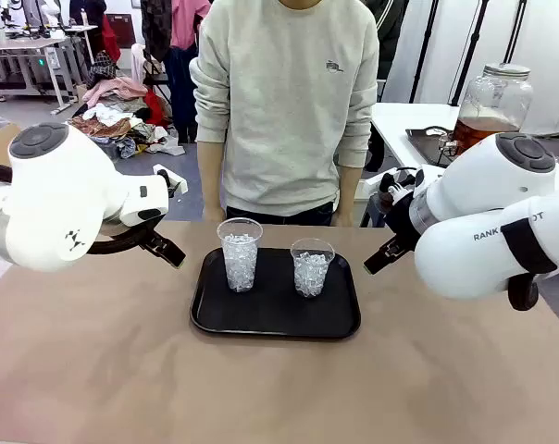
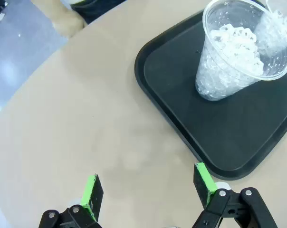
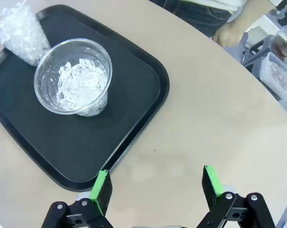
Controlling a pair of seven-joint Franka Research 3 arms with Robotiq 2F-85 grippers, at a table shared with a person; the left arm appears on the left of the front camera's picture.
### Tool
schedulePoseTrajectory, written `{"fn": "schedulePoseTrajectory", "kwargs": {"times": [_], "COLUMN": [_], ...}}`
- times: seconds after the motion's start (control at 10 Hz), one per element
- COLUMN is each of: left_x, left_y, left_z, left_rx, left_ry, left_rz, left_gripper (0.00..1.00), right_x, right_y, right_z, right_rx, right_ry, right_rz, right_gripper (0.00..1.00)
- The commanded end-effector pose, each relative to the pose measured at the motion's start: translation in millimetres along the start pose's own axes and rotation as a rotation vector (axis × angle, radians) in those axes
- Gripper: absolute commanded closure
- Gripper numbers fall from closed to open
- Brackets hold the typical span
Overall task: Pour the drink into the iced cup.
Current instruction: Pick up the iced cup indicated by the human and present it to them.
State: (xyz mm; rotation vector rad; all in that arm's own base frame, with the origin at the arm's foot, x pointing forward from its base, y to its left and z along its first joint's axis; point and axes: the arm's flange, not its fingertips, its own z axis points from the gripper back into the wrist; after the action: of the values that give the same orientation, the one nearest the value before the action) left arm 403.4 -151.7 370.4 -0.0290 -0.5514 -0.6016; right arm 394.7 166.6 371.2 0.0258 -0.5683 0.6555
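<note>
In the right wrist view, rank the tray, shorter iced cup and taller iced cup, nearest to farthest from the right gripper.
1. Black tray, its corner just ahead of the right gripper.
2. Shorter iced cup, middle of the tray.
3. Taller iced cup, tray's far corner.

We see bright, even, diffuse indoor light falling from above in all three views. Shadows on the table (image 1: 94,370) are faint and soft-edged, and the darkest lie under the arms in the front view. The black tray (image 1: 275,313) carries a dull sheen along its rim. Ice in the taller cup (image 1: 240,254) and the shorter cup (image 1: 312,268) glints white, slightly washed out. The front view is crisp at the middle and softer in the cluttered background. Both wrist views bow the table's edge into a curve, and the floor beyond it looks blurred.
</note>
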Motion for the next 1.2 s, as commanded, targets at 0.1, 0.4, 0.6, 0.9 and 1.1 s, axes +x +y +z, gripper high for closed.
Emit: {"fn": "schedulePoseTrajectory", "kwargs": {"times": [0.1, 0.4, 0.6, 0.9, 1.1], "left_x": [0.0, 0.0, 0.0, 10.9, 21.0], "left_y": [0.0, 0.0, 0.0, 4.7, 19.9], "left_z": [0.0, 0.0, 0.0, 21.8, 48.1], "left_rx": [0.000, 0.000, 0.000, -0.037, -0.044], "left_ry": [0.000, 0.000, 0.000, -0.023, -0.023], "left_rz": [0.000, 0.000, 0.000, 0.021, 0.074], "left_gripper": [0.00, 0.00, 0.00, 0.00, 0.00], "right_x": [0.0, 0.0, 0.0, 11.4, 25.4], "right_y": [0.0, 0.0, 0.0, -8.0, -17.9], "right_z": [0.0, 0.0, 0.0, 19.0, 43.4], "right_rx": [0.000, 0.000, 0.000, 0.061, 0.146], "right_ry": [0.000, 0.000, 0.000, 0.019, 0.013], "right_rz": [0.000, 0.000, 0.000, -0.020, -0.068], "right_gripper": [0.00, 0.00, 0.00, 0.00, 0.00]}}
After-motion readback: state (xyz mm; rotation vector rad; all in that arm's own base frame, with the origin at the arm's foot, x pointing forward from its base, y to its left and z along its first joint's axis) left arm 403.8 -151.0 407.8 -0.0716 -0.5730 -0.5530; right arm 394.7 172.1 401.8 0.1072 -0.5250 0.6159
